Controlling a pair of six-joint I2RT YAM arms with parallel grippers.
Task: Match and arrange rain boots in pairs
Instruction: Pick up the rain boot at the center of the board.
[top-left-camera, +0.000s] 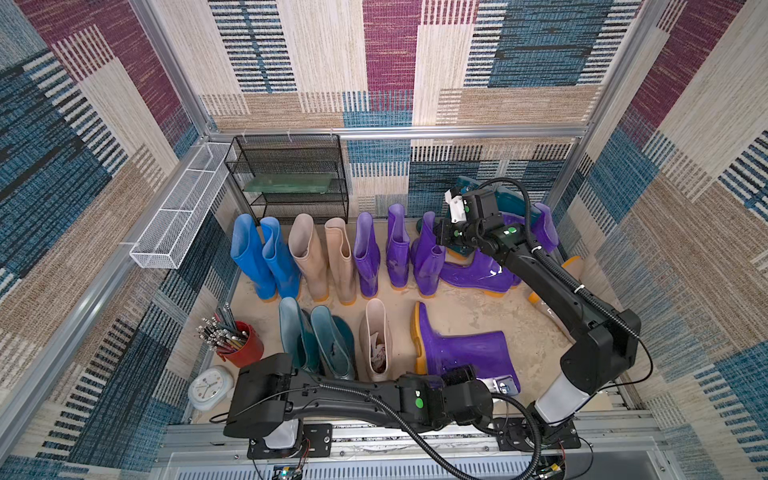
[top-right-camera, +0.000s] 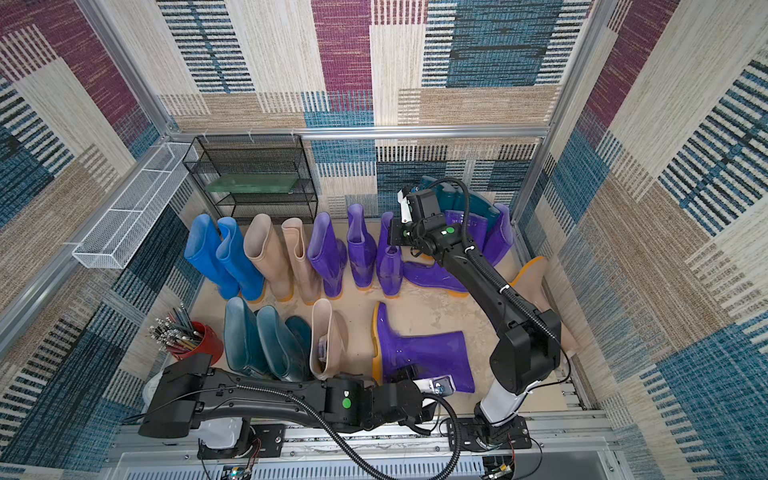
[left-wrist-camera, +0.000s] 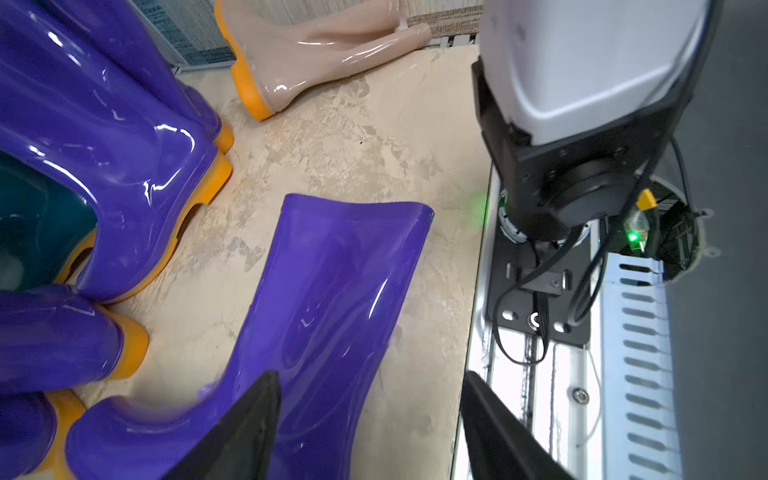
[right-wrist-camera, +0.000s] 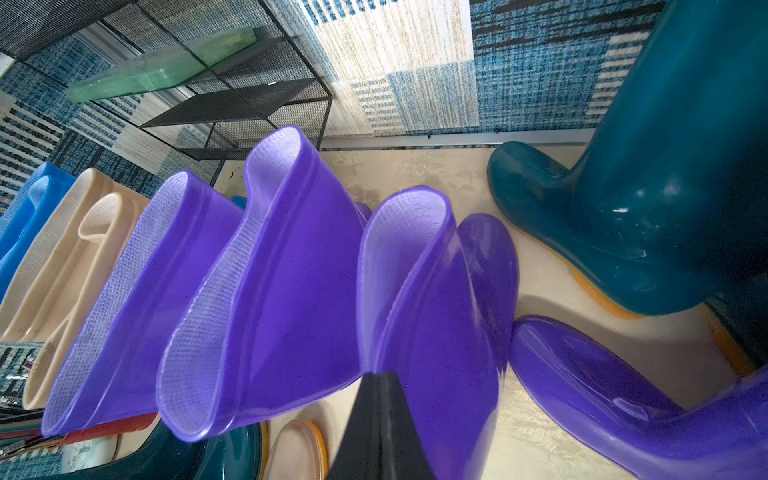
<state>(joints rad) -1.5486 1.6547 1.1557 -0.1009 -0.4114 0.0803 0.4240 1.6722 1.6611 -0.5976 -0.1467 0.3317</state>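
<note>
Left end effector (left-wrist-camera: 368, 376), spread apart, hovers over lying purple boot (left-wrist-camera: 332, 291), shaft rightward; right end effector (right-wrist-camera: 378, 376) pinches upright purple boot (right-wrist-camera: 436, 311).

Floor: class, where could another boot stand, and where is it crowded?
Bare floor lies between the front purple boot, the back row and the lying beige boot. The back right corner, around the teal boot, is crowded.
</note>
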